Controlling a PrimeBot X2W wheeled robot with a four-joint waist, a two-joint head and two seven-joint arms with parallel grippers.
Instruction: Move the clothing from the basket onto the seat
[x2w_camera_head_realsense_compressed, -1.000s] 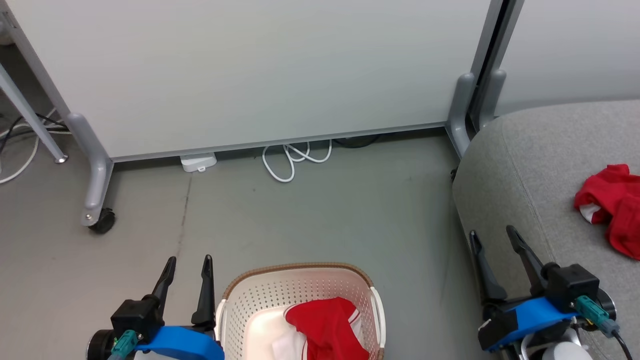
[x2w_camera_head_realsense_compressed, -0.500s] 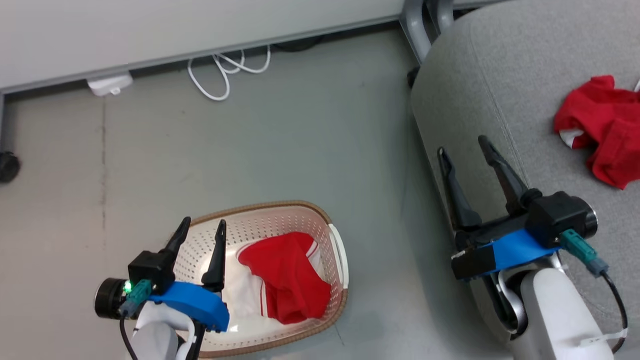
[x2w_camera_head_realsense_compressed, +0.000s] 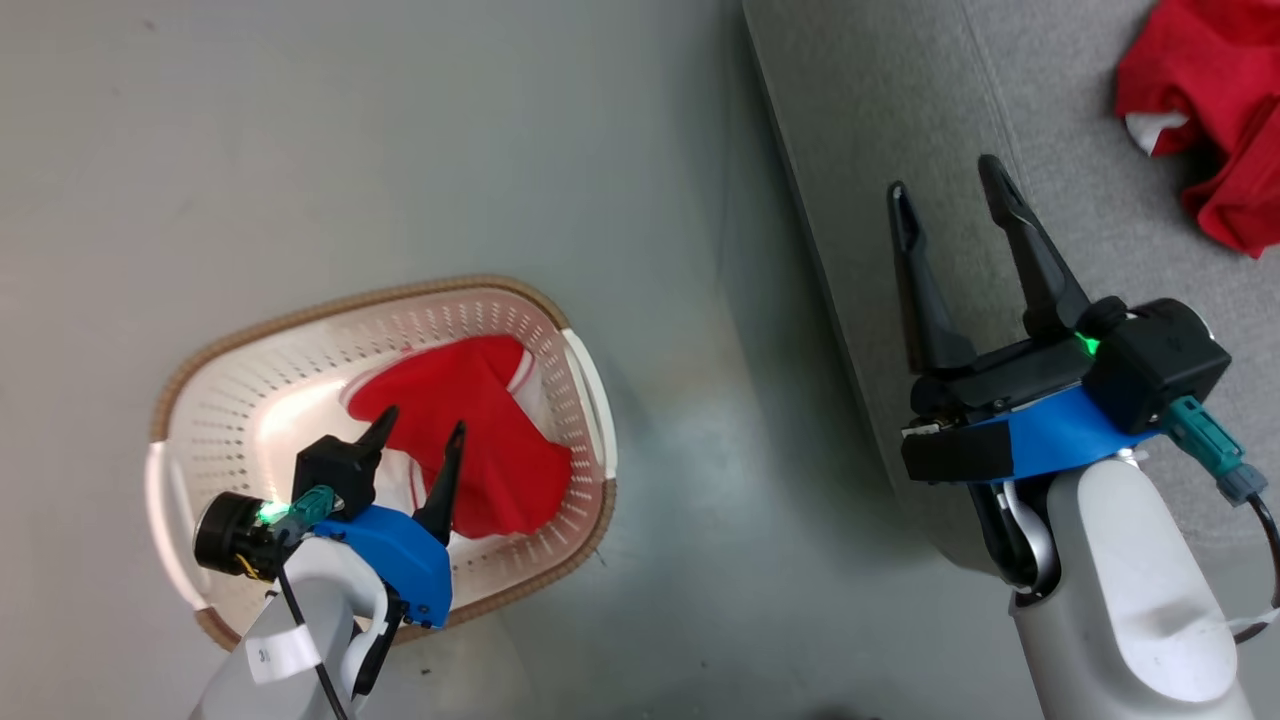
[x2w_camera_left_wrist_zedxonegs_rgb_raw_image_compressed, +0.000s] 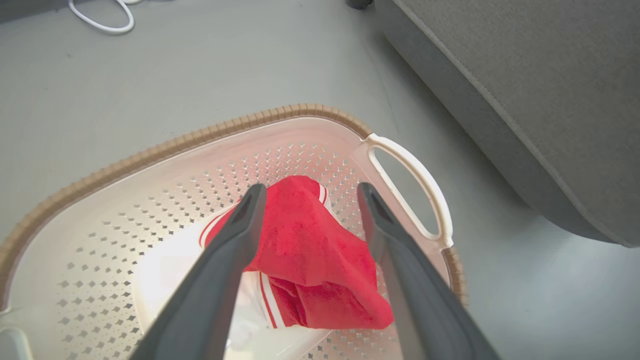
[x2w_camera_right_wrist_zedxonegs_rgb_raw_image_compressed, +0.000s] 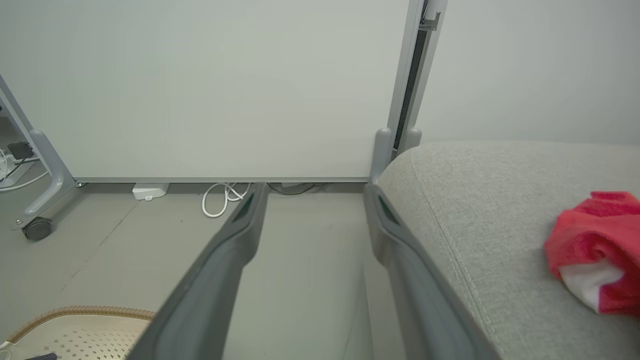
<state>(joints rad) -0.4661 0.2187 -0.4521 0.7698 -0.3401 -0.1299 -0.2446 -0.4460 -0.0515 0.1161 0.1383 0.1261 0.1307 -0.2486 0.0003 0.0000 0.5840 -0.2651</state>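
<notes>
A red garment with white stripes (x2w_camera_head_realsense_compressed: 470, 440) (x2w_camera_left_wrist_zedxonegs_rgb_raw_image_compressed: 310, 260) lies crumpled in the cream basket (x2w_camera_head_realsense_compressed: 250, 350) (x2w_camera_left_wrist_zedxonegs_rgb_raw_image_compressed: 150, 165) on the floor. My left gripper (x2w_camera_head_realsense_compressed: 420, 432) (x2w_camera_left_wrist_zedxonegs_rgb_raw_image_compressed: 307, 192) hangs open above the basket, still some way over the garment, one finger on either side of its top fold. A second red garment (x2w_camera_head_realsense_compressed: 1215, 110) (x2w_camera_right_wrist_zedxonegs_rgb_raw_image_compressed: 595, 250) lies on the grey seat (x2w_camera_head_realsense_compressed: 1000, 110) (x2w_camera_right_wrist_zedxonegs_rgb_raw_image_compressed: 490, 200) at the upper right. My right gripper (x2w_camera_head_realsense_compressed: 945, 180) (x2w_camera_right_wrist_zedxonegs_rgb_raw_image_compressed: 312, 192) is open and empty, hovering over the seat's left edge, well short of that garment.
Pale partition panels (x2w_camera_right_wrist_zedxonegs_rgb_raw_image_compressed: 210, 85) on wheeled feet (x2w_camera_right_wrist_zedxonegs_rgb_raw_image_compressed: 37, 227) stand behind the floor area, with a white cable loop (x2w_camera_right_wrist_zedxonegs_rgb_raw_image_compressed: 222, 197) and a small white box (x2w_camera_right_wrist_zedxonegs_rgb_raw_image_compressed: 149, 190) at their base. Bare grey floor (x2w_camera_head_realsense_compressed: 700, 400) lies between basket and seat.
The head camera has tilted down, so the whole picture shifted and the panels left it. My left gripper has gone from beside the basket to above it, over the red garment. Both grippers stay open.
</notes>
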